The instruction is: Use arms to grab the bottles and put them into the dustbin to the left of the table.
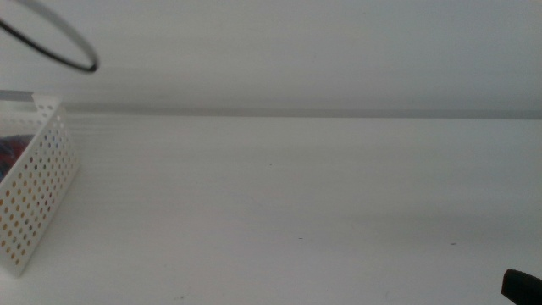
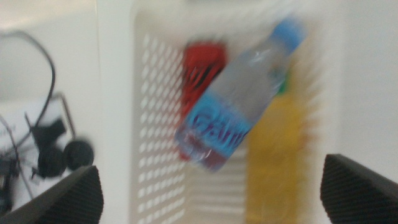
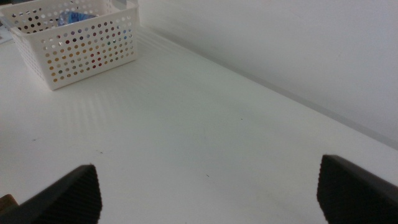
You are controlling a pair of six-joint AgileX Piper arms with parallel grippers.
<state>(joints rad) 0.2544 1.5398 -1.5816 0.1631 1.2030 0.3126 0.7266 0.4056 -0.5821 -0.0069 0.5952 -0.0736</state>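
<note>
Left wrist view: left fingers (image 2: 211, 196) spread above water bottle (image 2: 239, 99) in dustbin (image 2: 155, 118), right fingers (image 3: 208, 193) spread too

A: What shows of the robot itself?

B: Mostly jaws. The left gripper (image 2: 211, 194) has two dark, near-black jaws with a fine woven grain and slanted upper edges.

A: And the right gripper (image 3: 211, 194)?

B: The same: two dark, grainy wedges with sloped tops. In the middle view only a small black tip of it (image 1: 521, 285) shows.

A: Any cable?

B: A thin black cable (image 1: 52, 40) curves in a loop, blurred.
</note>
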